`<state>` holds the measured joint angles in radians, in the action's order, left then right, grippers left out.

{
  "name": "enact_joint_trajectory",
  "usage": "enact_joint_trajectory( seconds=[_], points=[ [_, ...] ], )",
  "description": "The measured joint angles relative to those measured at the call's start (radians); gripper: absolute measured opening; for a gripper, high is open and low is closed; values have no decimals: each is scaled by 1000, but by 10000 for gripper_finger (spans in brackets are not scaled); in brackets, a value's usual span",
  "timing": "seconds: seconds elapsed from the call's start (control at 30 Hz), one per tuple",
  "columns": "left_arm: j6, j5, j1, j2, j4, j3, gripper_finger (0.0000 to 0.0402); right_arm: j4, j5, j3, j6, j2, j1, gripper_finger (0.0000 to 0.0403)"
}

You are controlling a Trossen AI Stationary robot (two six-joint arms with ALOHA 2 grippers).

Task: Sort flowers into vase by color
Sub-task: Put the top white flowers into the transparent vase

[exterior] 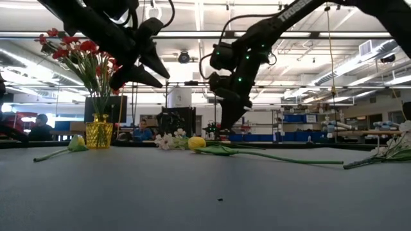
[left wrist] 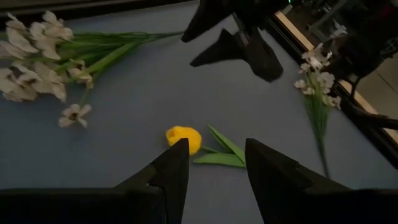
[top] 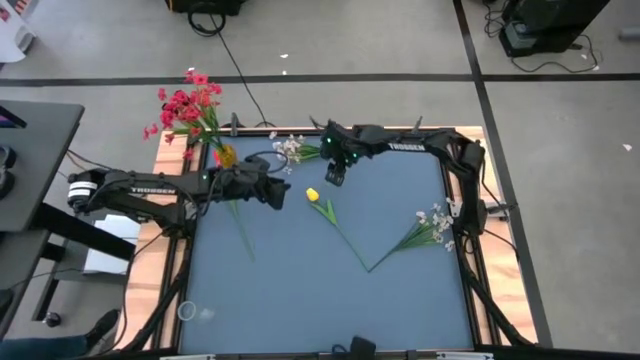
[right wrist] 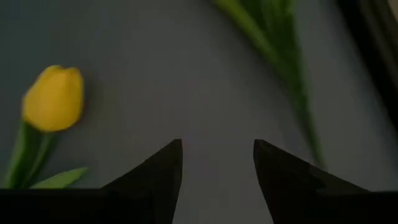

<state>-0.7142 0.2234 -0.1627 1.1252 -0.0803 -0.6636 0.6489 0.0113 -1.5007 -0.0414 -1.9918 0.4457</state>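
The yellow tulip [top: 312, 195] lies mid-worktop [top: 300, 290] with its thin stem running right and nearer; it looks light, with a soft head and springy stem, so the stem just behind the head is probably the best place to pinch. I count two tulips on the worktop, two white sprays, far [top: 290, 149] and right [top: 432, 226], and one red bunch in the yellow vase [top: 224, 155] far left. The left tool [left wrist: 214, 165] and right tool [right wrist: 217, 165] hover over the tulip, both part open and empty.
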Motion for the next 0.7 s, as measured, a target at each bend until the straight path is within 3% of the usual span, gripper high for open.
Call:
enact_joint_trajectory(
  seconds=[0.27,0.7],
  points=[
    [51,0,-33,0,-24,0,163,25,-34,-108,-137,-85,97,206],
    [22,-1,-44,0,-65,0,163,104,11,-146,-300,-161,119,206]
  ],
)
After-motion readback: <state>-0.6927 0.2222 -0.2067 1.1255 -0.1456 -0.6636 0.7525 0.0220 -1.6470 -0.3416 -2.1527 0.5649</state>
